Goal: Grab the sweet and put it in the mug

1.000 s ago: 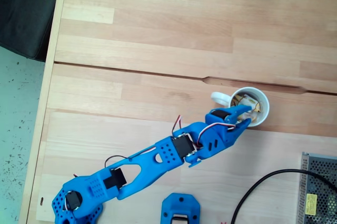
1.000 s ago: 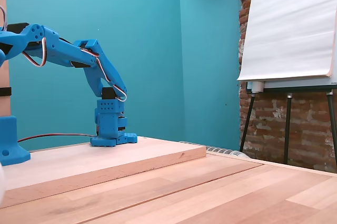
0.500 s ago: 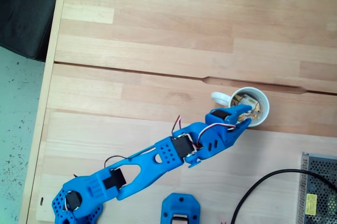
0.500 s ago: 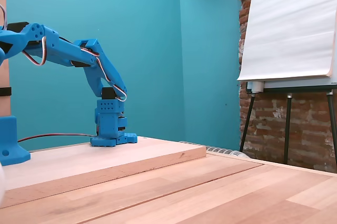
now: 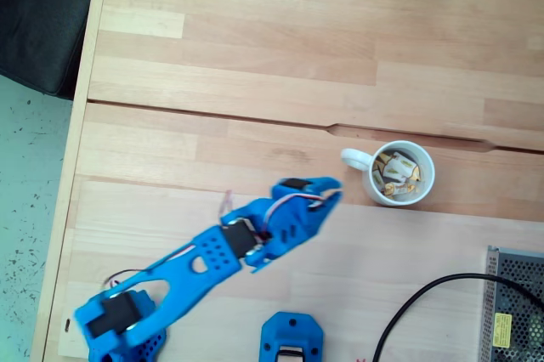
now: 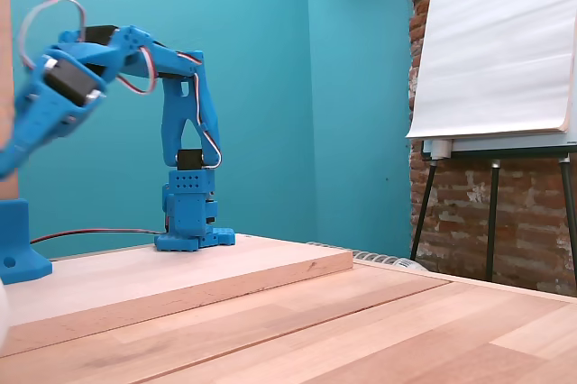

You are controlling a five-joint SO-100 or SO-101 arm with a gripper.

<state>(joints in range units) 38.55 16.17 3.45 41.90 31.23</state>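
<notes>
Gripper (image 5: 333,195) in the top-down fixed view: blue printed plastic, blurry, tips close together near the mug handle but apart from it, touching nothing. Can't really tell from the blur whether fully closed or cracked open a hair. Nothing visible between the fingers.

Mug (image 5: 429,177) sitting upright on the wood, just right of the gripper tip. Small, round, glossy white ceramic, looped handle sticking out to the left in that view. Inside: a little pile of sweets (image 5: 396,173), cream wrappers with yellow-orange ends, all well within the rim. Can't tell which one counts as the task's sweet, all look alike.

Arm (image 5: 212,256) stretching diagonally from lower left up toward the mug, chunky blue plastic with perforated panels, thin red and white wires looping over the joints. In the side-on fixed view, arm (image 6: 180,114) folded up high over its base, forearm angled down off the left edge, gripper out of frame there.

Table (image 5: 255,65): pale butcher-block planks, matte, visible grain, long seam running across. Grey metal mesh box (image 5: 514,302) at the lower right corner with a yellow label, black cable (image 5: 425,298) curving in front of it. Second blue printed part (image 5: 291,336) at the bottom edge.
</notes>
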